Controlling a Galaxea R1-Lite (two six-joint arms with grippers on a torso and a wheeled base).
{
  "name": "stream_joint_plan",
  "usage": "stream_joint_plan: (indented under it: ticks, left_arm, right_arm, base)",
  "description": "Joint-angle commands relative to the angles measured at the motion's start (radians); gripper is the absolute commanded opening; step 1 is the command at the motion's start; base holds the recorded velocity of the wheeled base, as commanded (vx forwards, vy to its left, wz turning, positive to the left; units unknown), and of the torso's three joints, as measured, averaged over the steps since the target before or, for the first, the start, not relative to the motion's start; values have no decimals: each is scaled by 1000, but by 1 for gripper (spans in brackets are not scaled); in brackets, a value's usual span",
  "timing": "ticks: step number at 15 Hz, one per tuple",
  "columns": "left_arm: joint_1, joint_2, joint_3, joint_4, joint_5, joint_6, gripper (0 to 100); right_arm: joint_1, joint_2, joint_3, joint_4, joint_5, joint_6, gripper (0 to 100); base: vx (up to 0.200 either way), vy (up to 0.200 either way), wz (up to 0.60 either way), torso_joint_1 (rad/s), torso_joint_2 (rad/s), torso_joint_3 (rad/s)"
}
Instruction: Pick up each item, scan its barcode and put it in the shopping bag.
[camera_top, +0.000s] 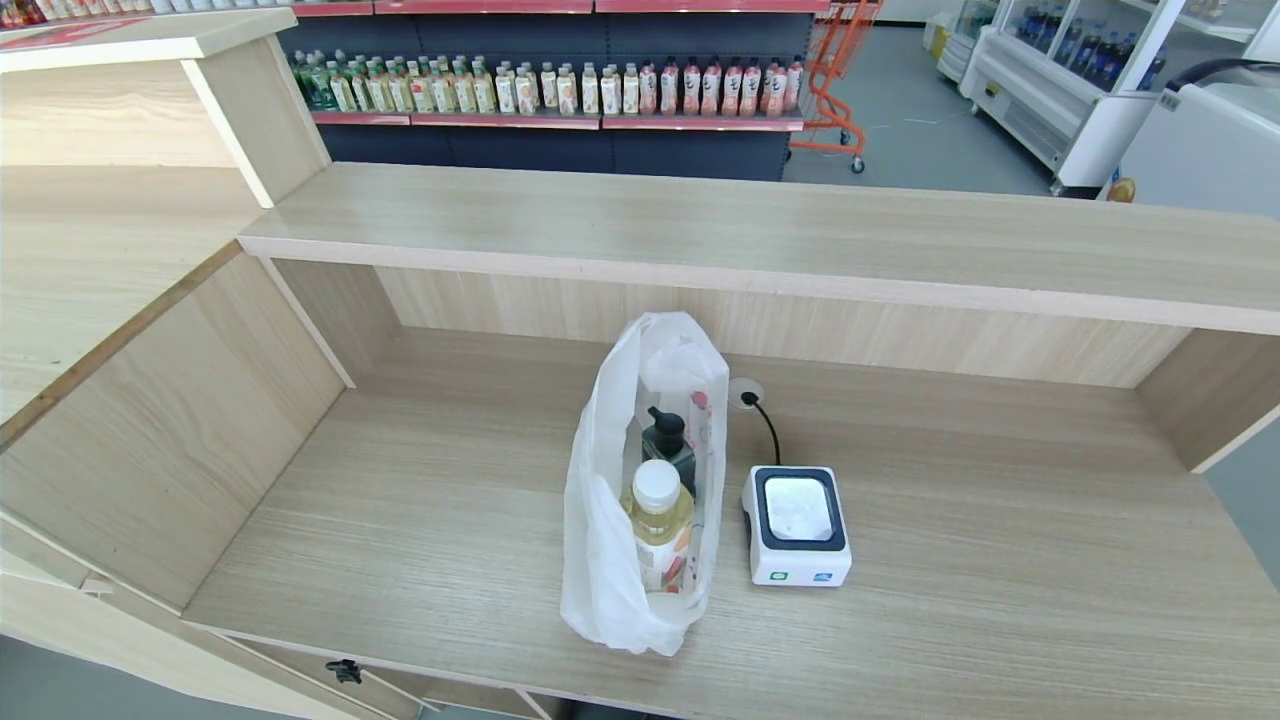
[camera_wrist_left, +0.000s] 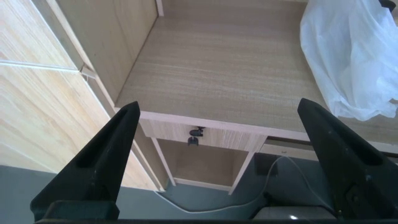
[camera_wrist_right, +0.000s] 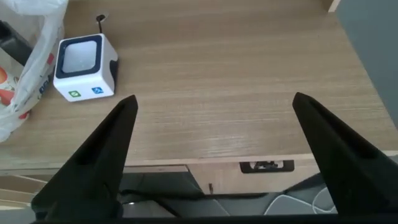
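Note:
A white plastic shopping bag (camera_top: 610, 520) stands open in the middle of the wooden counter (camera_top: 450, 500). Inside it are a white-capped bottle of yellow liquid (camera_top: 660, 520) and, behind it, a dark pump bottle (camera_top: 668, 440). Just right of the bag sits the white barcode scanner (camera_top: 796, 524) with its glass window facing up and a black cable running back. My left gripper (camera_wrist_left: 217, 124) is open, held off the counter's front edge, the bag (camera_wrist_left: 351, 56) off to one side. My right gripper (camera_wrist_right: 214, 118) is open too, over the front edge, with the scanner (camera_wrist_right: 84, 65) and the bag (camera_wrist_right: 25, 62) beyond it.
A raised ledge (camera_top: 760, 240) runs along the back of the counter and a side panel (camera_top: 180, 430) closes its left end. Drawer locks (camera_wrist_left: 196, 132) (camera_wrist_right: 266, 165) sit under the front edge. Shelves of bottles (camera_top: 560, 90) stand across the aisle.

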Motion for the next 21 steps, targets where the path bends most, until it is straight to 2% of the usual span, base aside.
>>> stream_joint_plan:
  ticks: [1,12,17,21]
  left_arm:
    - [0,0,0,0,0,0,100]
    - [0,1,0,0,0,-2,100]
    - [0,0,0,0,0,3,100]
    - [0,0,0,0,0,0,100]
  right_arm:
    - [0,-18,0,9,0,6,0]
    - [0,-18,0,9,-2,12,0]
    - [0,-18,0,9,-2,12,0]
    - [0,-18,0,9,-2,12,0]
  base:
    - [0,0,0,0,0,0]
    - [0,0,0,0,0,0]
    - [0,-200,0,1,2,2]
    - [0,0,0,0,0,0]
